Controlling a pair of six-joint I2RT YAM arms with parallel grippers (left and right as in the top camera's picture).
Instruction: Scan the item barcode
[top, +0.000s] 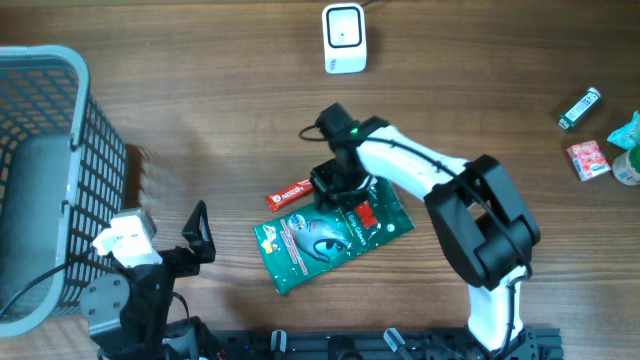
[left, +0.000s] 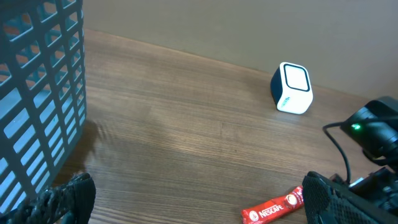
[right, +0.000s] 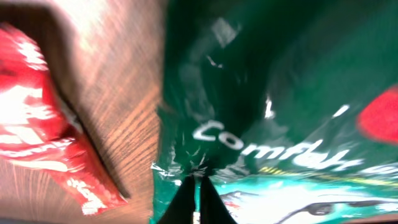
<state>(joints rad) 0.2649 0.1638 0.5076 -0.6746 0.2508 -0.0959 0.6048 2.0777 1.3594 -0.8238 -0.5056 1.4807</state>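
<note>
A green foil packet (top: 332, 235) lies flat at the table's middle, and it fills the right wrist view (right: 280, 93). My right gripper (top: 338, 188) is down on the packet's upper left edge. There its two dark fingers (right: 200, 186) are shut, with the crinkled foil pinched between the tips. The white barcode scanner (top: 344, 38) stands at the far middle of the table, also seen in the left wrist view (left: 291, 88). My left gripper (top: 197, 235) stays open at the lower left (left: 198, 202), holding nothing.
A red Nescafe sachet (top: 291, 194) (left: 273, 208) (right: 43, 143) lies just left of the packet. A grey mesh basket (top: 40, 150) (left: 37, 93) stands at the left edge. A small green-white tube (top: 579, 108), a red packet (top: 588, 159) and a teal item (top: 627, 140) sit far right.
</note>
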